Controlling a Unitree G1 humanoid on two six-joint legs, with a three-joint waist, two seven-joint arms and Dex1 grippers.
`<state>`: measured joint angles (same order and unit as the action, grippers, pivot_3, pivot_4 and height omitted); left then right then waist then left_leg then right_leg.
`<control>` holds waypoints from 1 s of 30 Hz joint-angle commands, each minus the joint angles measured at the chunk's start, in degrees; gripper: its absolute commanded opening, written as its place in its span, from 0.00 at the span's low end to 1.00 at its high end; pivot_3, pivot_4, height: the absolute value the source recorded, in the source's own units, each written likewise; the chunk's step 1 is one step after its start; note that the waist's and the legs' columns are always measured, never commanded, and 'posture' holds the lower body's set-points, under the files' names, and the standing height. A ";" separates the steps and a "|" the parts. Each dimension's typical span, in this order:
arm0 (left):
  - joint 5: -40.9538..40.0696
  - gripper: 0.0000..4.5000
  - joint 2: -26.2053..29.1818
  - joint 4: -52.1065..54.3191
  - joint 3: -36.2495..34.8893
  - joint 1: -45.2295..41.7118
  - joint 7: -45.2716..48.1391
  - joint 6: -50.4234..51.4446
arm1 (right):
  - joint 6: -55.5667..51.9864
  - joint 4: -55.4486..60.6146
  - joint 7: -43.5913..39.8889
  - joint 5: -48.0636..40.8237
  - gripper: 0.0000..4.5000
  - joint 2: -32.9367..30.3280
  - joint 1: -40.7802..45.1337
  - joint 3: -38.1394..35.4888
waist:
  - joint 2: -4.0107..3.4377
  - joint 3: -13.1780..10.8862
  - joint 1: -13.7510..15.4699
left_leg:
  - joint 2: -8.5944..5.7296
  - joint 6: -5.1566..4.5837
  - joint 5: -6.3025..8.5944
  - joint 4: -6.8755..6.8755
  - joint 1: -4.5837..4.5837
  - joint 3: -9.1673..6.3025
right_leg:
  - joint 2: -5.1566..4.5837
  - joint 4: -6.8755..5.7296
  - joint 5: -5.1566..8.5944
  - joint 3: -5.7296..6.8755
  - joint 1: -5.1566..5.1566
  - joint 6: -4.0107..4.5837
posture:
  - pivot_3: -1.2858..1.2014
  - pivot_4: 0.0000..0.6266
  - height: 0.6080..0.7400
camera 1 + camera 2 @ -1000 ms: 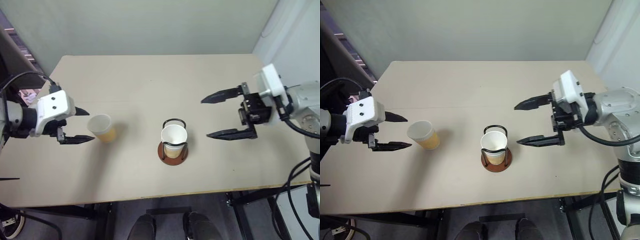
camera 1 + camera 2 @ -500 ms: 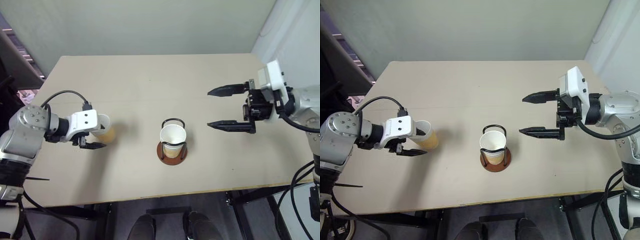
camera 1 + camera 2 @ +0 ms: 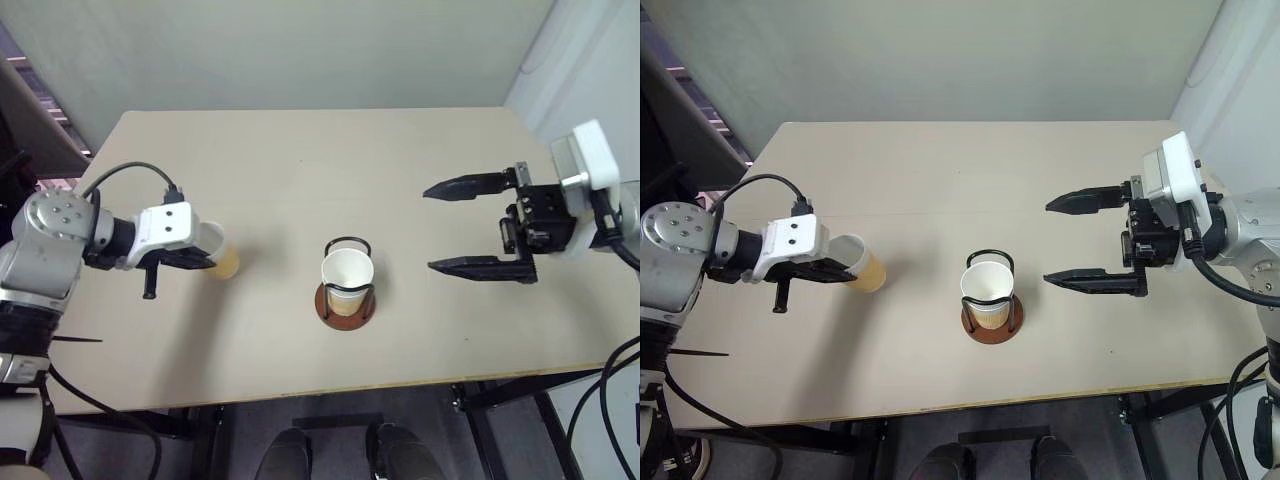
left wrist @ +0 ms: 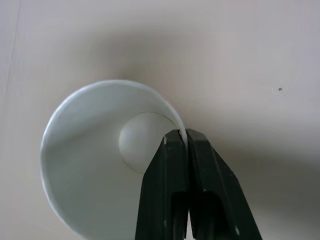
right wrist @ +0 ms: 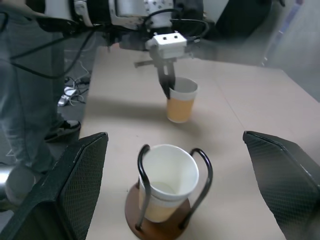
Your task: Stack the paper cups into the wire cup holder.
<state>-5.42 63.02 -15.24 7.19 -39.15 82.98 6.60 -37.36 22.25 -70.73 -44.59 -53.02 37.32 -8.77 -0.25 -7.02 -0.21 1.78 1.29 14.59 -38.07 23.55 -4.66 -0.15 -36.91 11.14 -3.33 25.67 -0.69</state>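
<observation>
Yellow-orange paper cup (image 3: 862,266) stands on the pale worktop (image 3: 940,180), off to the left of the wire cup holder (image 3: 990,295). The left hand (image 4: 181,145) is pinched tight on this cup's white rim, one finger inside, one outside. Another cup (image 3: 347,280) sits in the holder. The right hand (image 3: 452,227) hangs wide open and empty, right of the holder.

The left gripper (image 4: 181,145) hides a part of the loose cup's (image 4: 107,155) rim and wall where it pinches them, and the lower rim of this cup is cut off by the edge of the left wrist view. Inside the cup holder (image 3: 991,297), how many cups (image 3: 986,292) are nested cannot be told. The right gripper's (image 5: 175,185) finger bases are cut off.
</observation>
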 commanded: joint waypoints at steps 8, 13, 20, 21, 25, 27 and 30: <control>-17.60 0.01 -7.83 7.02 -1.78 -21.37 9.43 3.72 | -0.24 3.79 2.64 -3.12 1.00 -4.22 -2.25 -6.95 | 0.01 0.01 0.95 | -0.02 -0.14 0.08 -0.14 0.19 -0.01 | -0.05 0.08 -0.07 0.02 0.00 -0.11 | 0.52 0.24 1.00; -27.47 0.01 -11.89 8.54 5.74 -28.85 9.52 3.24 | -0.73 5.78 4.02 -4.04 1.00 -6.22 -5.15 -9.95 | -0.02 0.02 0.79 | -0.05 -0.27 0.15 -0.20 0.24 0.16 | -0.13 0.24 -0.24 -0.03 -0.03 -0.54 | 0.52 0.24 1.00; -29.88 0.01 -10.45 5.56 20.75 -30.96 9.52 -6.17 | -2.76 9.72 6.76 -6.31 1.00 -9.08 -10.74 -15.68 | -0.08 0.02 0.59 | -0.02 -0.25 0.14 -0.22 0.20 0.17 | -0.10 0.16 -0.14 -0.06 -0.04 -0.80 | 0.52 0.24 1.00; -30.07 0.01 -10.33 5.24 22.29 -31.25 9.52 -7.23 | -3.00 10.17 7.25 -6.55 1.00 -9.30 -11.41 -16.29 | -0.07 0.02 0.60 | -0.02 -0.26 0.14 -0.25 0.22 0.18 | -0.10 0.18 -0.15 -0.07 -0.04 -0.83 | 0.52 0.24 1.00; -28.06 0.01 -11.81 3.58 26.80 -31.65 9.52 -11.88 | -3.81 11.87 8.86 -7.95 1.00 -10.04 -13.40 -18.36 | -0.08 0.02 0.76 | -0.04 -0.32 0.18 -0.38 0.26 0.17 | -0.11 0.29 -0.18 -0.07 -0.13 -0.94 | 0.52 0.24 1.00; -27.40 0.01 -12.81 2.89 28.09 -31.94 9.52 -12.75 | -4.03 12.37 9.53 -8.22 1.00 -10.35 -14.06 -18.79 | -0.08 0.02 0.81 | -0.05 -0.37 0.21 -0.47 0.27 0.18 | -0.11 0.34 -0.21 -0.08 -0.17 -1.00 | 0.52 0.24 1.00; -27.72 0.01 -12.64 3.01 29.95 -32.49 9.52 -13.09 | -4.15 12.75 10.21 -8.64 1.00 -10.81 -14.77 -19.27 | -0.08 0.02 0.91 | -0.05 -0.42 0.24 -0.57 0.34 0.18 | -0.11 0.46 -0.27 -0.08 -0.21 -1.09 | 0.52 0.24 1.00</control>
<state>-33.12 50.01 -12.55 37.33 -69.57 90.27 -5.22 -41.63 34.10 -61.29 -52.18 -62.74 22.51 -25.58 -0.33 -7.00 0.70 1.73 0.86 14.83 -38.67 23.92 -4.48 -0.26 -36.41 10.86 -3.41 25.45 -1.79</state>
